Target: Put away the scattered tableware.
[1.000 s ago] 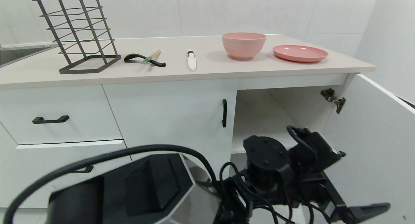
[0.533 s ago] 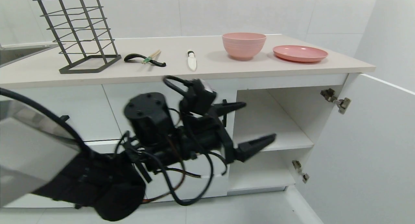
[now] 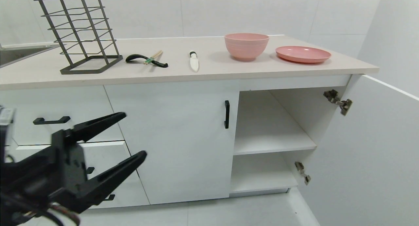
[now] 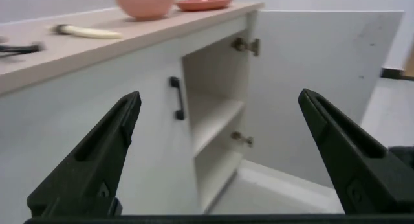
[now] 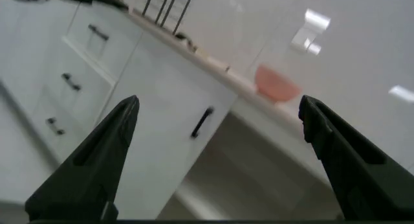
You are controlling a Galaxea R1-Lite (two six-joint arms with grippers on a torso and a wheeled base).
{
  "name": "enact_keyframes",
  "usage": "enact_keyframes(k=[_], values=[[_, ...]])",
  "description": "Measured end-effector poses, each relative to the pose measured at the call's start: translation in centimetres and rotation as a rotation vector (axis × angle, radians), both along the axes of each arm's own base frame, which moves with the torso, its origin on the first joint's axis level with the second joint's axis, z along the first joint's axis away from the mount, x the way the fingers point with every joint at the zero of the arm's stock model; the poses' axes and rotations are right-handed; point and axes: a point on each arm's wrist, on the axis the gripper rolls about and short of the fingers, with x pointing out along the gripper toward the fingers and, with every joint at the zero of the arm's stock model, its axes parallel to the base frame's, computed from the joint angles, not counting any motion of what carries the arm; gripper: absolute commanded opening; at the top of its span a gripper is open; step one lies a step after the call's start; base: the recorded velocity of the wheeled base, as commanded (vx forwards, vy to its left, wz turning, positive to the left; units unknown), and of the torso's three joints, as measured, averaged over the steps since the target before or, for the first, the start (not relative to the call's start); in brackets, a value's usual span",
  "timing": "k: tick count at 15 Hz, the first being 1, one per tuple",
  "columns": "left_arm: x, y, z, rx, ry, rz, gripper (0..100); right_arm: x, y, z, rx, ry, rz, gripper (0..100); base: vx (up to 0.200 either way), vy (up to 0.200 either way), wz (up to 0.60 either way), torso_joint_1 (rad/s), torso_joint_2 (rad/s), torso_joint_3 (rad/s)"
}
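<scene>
As the left end effector (image 3: 134, 134) gapes, head view shows chopsticks (image 3: 154, 57).

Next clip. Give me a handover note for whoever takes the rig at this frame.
Left pincer: open, empty, held clear of the counter.
Right pincer: open, empty.
Bowl, plate, knife, spoon and chopsticks lie on the counter; the rack stands near its left end.
Done: cabinet door is open.
Left: all five items to put away.
</scene>
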Motion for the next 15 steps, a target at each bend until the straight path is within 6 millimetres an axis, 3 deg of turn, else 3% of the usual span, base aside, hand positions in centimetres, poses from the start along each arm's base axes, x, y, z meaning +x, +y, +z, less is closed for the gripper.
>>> enact_keyframes(k=[3, 6, 10, 15], values=[[-3.8, 3.3, -0.5, -0.009, -0.022, 0.158, 100, -0.9, -0.3, -3.4, 0.061, 0.165, -0.112, 100, 0.0, 0.0, 0.0, 0.0, 0.0, 0.0], [-7.2, 5.0, -1.8, 0.002, 0.009, 0.282, 100, -0.9, -0.5, -5.8, 0.082, 0.349, -0.181, 100, 0.0, 0.0, 0.0, 0.0, 0.0, 0.0], [-10.9, 5.7, -5.0, 0.061, 0.085, 0.398, 100, -0.7, -0.9, -7.1, 0.21, 0.49, -0.394, 100, 0.0, 0.0, 0.0, 0.0, 0.0, 0.0], [-14.3, 5.7, -9.5, 0.106, 0.202, 0.443, 100, -0.6, -1.4, -7.1, 0.297, 0.489, -0.586, 100, 0.0, 0.0, 0.0, 0.0, 0.0, 0.0]])
